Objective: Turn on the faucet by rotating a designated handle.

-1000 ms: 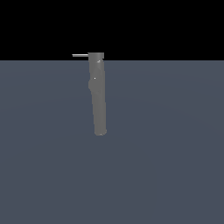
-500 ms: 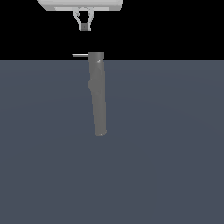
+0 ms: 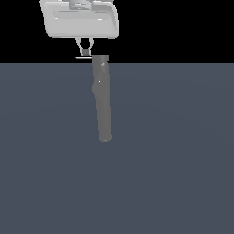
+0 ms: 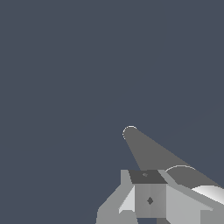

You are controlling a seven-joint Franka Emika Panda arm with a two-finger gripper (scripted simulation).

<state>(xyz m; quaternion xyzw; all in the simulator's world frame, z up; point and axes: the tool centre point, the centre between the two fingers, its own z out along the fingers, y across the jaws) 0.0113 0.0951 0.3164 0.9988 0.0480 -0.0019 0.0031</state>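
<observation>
Exterior view: faucet runs from upper centre down to mid-frame, flat end up, rounded end low. Handle, a thin rod, sticks out from the flat end toward the exterior view's left. Hand hangs from the pale block at top, fingertips just above the handle, converging to a narrow gap; nothing held. Whether the tips touch the rod: cannot tell. Grey floor fills the lower frame.

Risk, as I judge it: the rod is very thin, so a small offset lets the tips pass beside it. A push close to the column gives little leverage and the tip may skid off.

Wrist view: faucet recedes to its rounded end at centre; hand parts crowd the lower edge. Handle not visible here, so alignment cannot be checked from this camera; a miss would go unseen.
</observation>
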